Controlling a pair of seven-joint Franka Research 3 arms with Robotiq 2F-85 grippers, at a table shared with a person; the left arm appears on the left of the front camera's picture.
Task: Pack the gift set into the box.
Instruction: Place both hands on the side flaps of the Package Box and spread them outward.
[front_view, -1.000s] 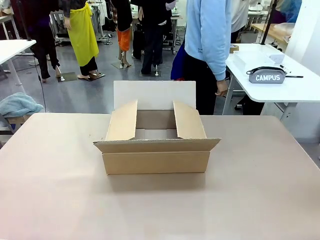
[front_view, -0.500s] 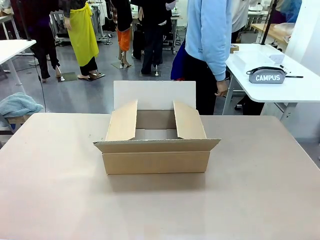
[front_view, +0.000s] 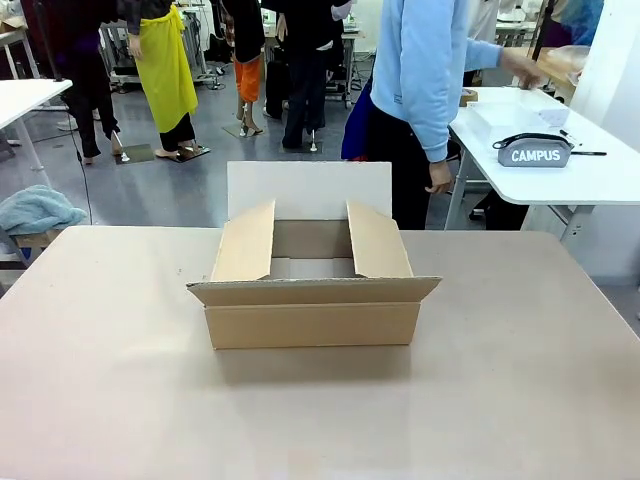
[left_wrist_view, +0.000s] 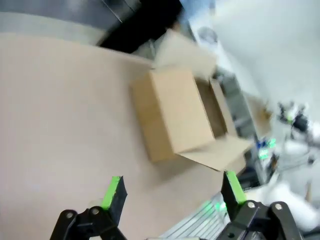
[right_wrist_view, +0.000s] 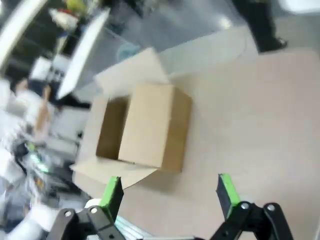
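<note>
One person's hand (front_view: 520, 68) has lifted over the side table (front_view: 600, 180)

Matt brown corrugated cardboard box (front_view: 312, 325) on a smooth, faintly glossy table (front_view: 520, 400).

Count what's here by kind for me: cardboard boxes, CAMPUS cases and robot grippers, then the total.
Boxes: 1, the cardboard box
Cases: 1, the CAMPUS case on the white side table
Grippers: 2, the left gripper and the right gripper, both open
Total: 4
</note>
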